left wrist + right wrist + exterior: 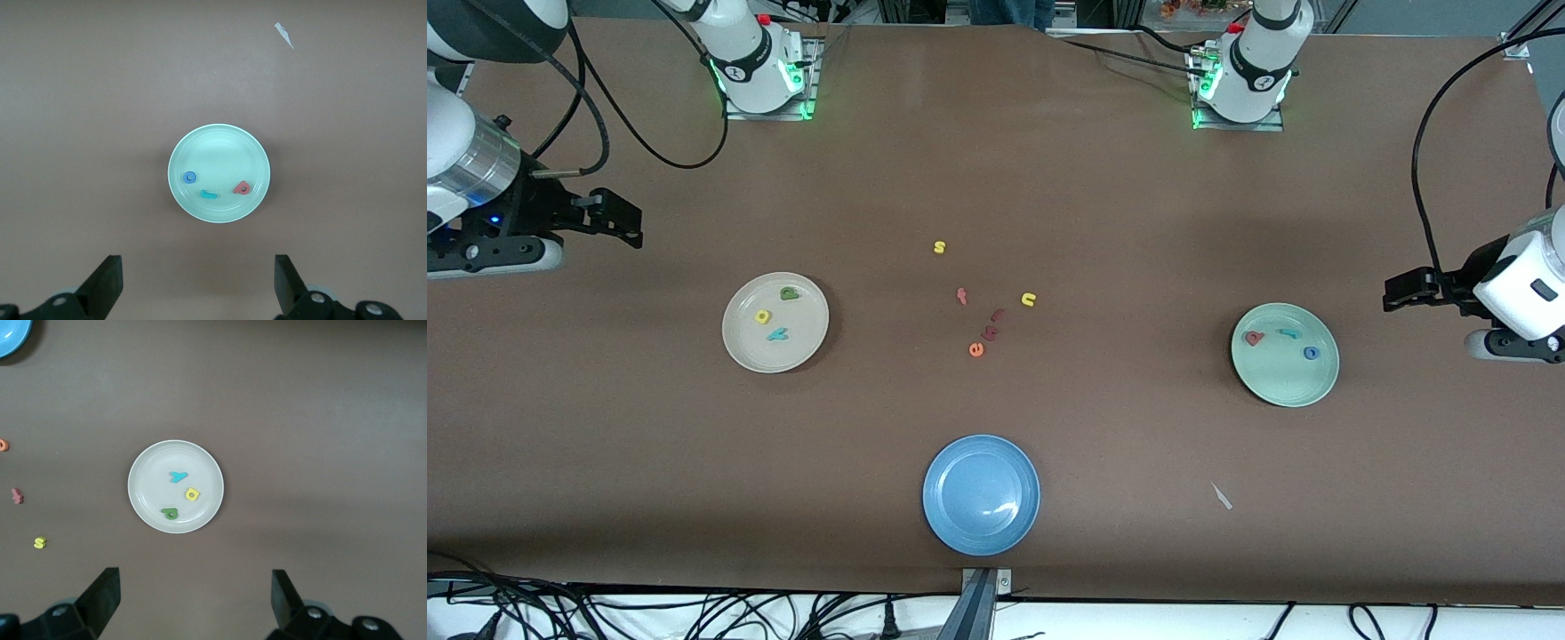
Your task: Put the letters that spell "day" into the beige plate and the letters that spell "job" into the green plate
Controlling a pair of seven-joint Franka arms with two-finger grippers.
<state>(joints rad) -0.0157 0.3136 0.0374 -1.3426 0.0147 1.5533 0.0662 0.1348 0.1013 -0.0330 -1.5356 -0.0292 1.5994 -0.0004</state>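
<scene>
The beige plate (800,345) (150,477) holds a green "d" (789,292) (170,513), a yellow "a" (762,316) (192,495) and a teal "y" (777,334) (177,477). In the green plate (1280,384) (220,143) lie a pinkish-red "b" (1254,338) (243,189), a teal "j" (1288,333) (209,195) and a blue "o" (1311,353) (189,177). My right gripper (618,218) (195,600) hangs open and empty over bare table at the right arm's end. At the left arm's end, my left gripper (1405,292) (198,283) is open and empty too, beside the green plate.
A blue plate (981,533) sits nearest the front camera. Mid-table lie loose letters: a yellow "s" (939,247), a yellow "n" (1029,300), an orange "e" (976,349) and dark red letters (990,332). A white scrap (1221,496) lies nearer the front camera than the green plate.
</scene>
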